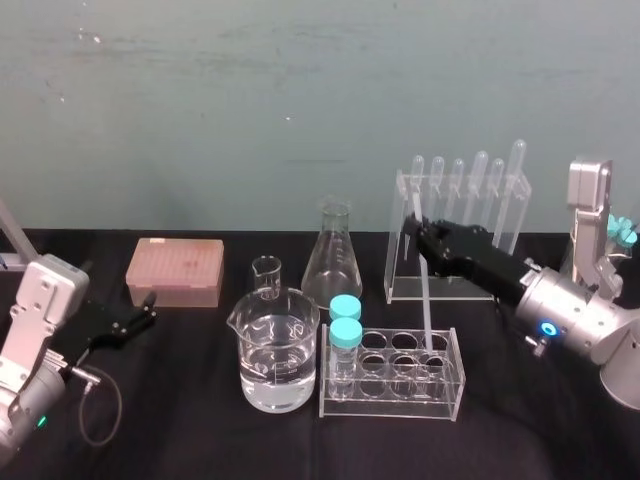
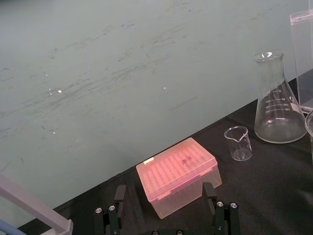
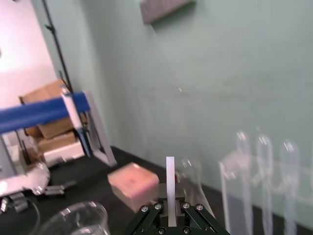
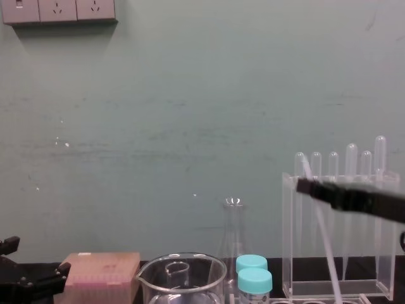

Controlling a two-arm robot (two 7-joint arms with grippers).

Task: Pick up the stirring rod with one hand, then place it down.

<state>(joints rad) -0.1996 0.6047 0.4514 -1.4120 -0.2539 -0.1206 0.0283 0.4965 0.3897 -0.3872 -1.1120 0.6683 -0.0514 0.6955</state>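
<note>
The stirring rod (image 1: 427, 300) is a thin whitish stick, standing nearly upright with a slight tilt in front of the clear pipette rack (image 1: 460, 235). My right gripper (image 1: 420, 235) is shut on it near its upper end. The rod's lower end reaches down over the clear tube rack (image 1: 392, 375); I cannot tell whether it touches it. In the chest view the rod (image 4: 326, 247) slants down from the right gripper (image 4: 304, 185). In the right wrist view the rod (image 3: 169, 181) rises from between the jaws of the right gripper (image 3: 169, 215). My left gripper (image 1: 150, 308) is parked open at the left, near the pink box.
A pink tip box (image 1: 175, 271) sits at the back left. A large beaker of water (image 1: 277, 355), a small beaker (image 1: 266, 276) and a conical flask (image 1: 333, 262) stand in the middle. Two blue-capped tubes (image 1: 345, 320) stand in the tube rack.
</note>
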